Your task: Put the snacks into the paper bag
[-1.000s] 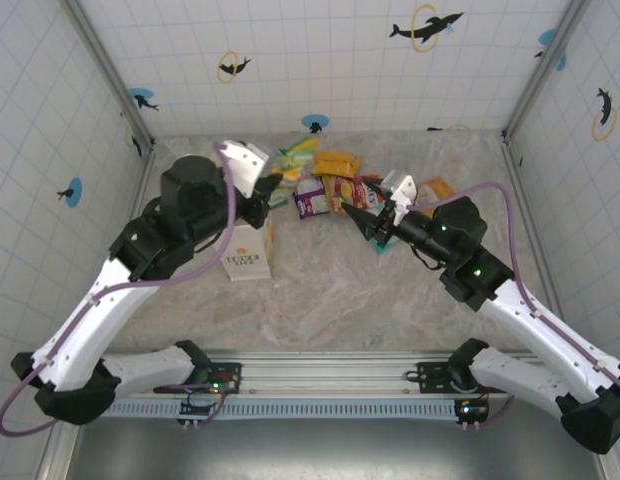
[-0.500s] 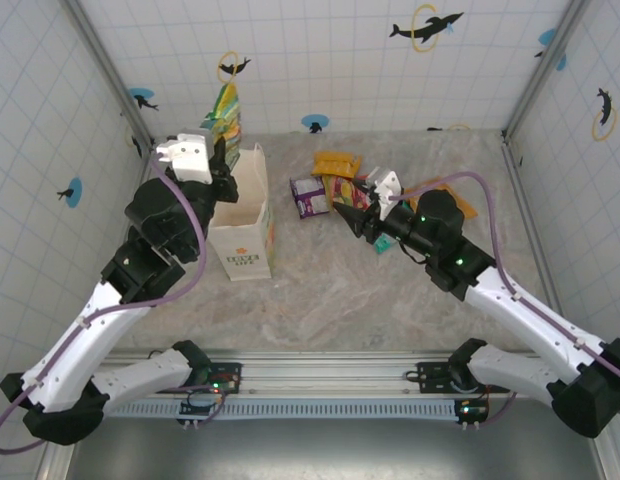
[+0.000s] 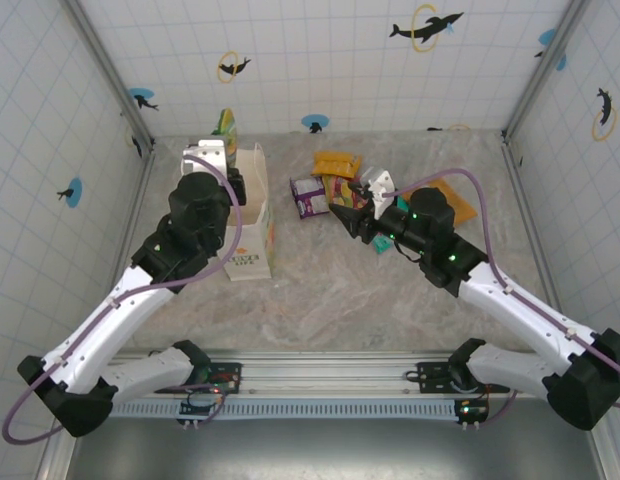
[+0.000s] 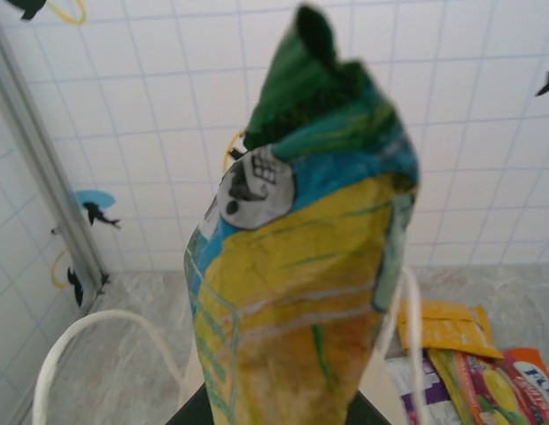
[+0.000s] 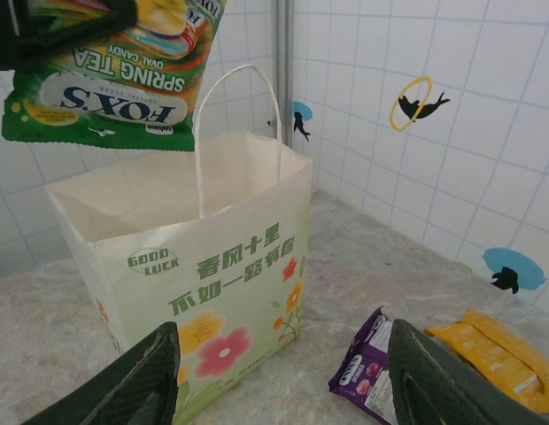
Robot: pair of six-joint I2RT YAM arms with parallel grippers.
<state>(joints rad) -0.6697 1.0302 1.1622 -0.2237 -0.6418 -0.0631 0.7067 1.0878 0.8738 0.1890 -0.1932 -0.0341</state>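
Robot lab test cell
Two arms bolted to a rail at six o'clock; tile walls with dolphin stickers enclose the worktop.

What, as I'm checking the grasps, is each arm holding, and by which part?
Left fingers clamp the green-and-yellow snack packet by its yellow end, raised near the paper bag; right fingers hold nothing.

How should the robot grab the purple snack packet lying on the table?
Probably from above, pinching the purple packet at its edge nearest the paper bag. It lies flat on the table, so there is no side to squeeze, and that edge has bare table beside it, while an orange packet sits close on the other side.
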